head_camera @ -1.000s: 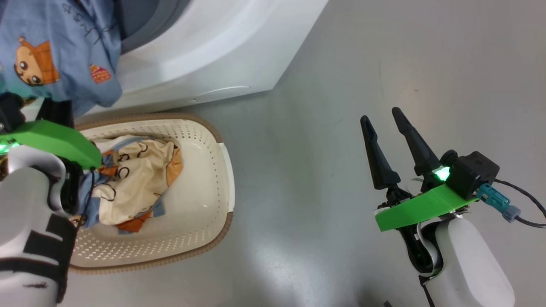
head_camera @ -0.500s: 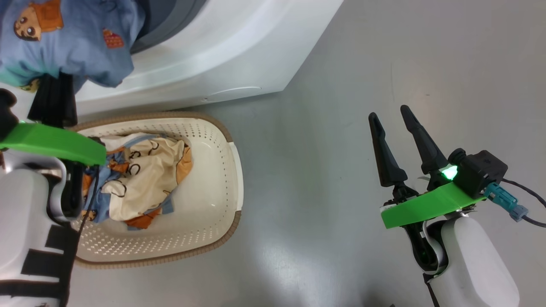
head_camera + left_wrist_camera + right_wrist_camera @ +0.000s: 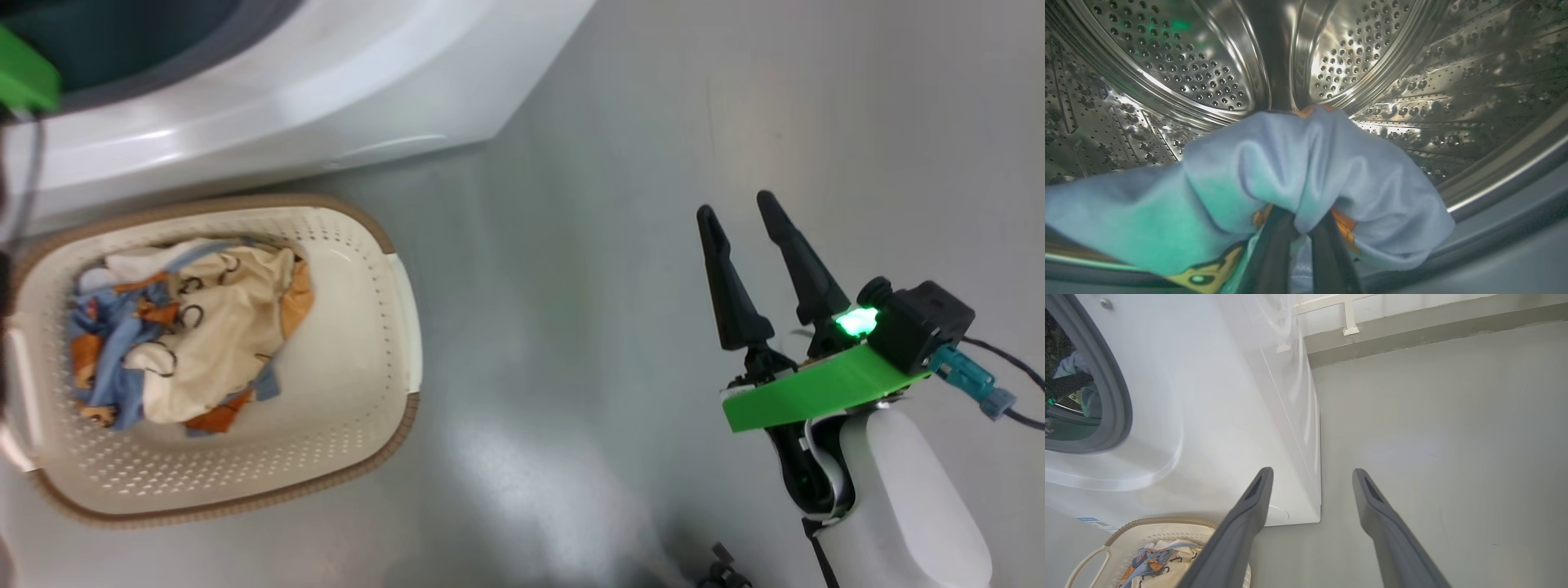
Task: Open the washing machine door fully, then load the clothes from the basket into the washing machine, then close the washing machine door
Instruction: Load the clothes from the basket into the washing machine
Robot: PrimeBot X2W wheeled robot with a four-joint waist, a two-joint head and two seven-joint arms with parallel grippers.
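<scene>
left pincer (image 3: pixel 1301 228): fingers pinched on clothes (image 3: pixel 1274 163)
right pincer (image 3: pixel 736 209): fingers apart, holding nothing
right forearm (image 3: pixel 906 506): pale, lower right of head view

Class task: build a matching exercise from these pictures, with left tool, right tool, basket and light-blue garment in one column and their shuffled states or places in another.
1 left tool
2 right tool
3 basket
4 light-blue garment

A open, holding nothing
B draped inside the steel drum
C on the floor, holding a cream piece
D shut, gripping cloth

Pairs: 1-D, 2-A, 3-C, 4-B
</scene>
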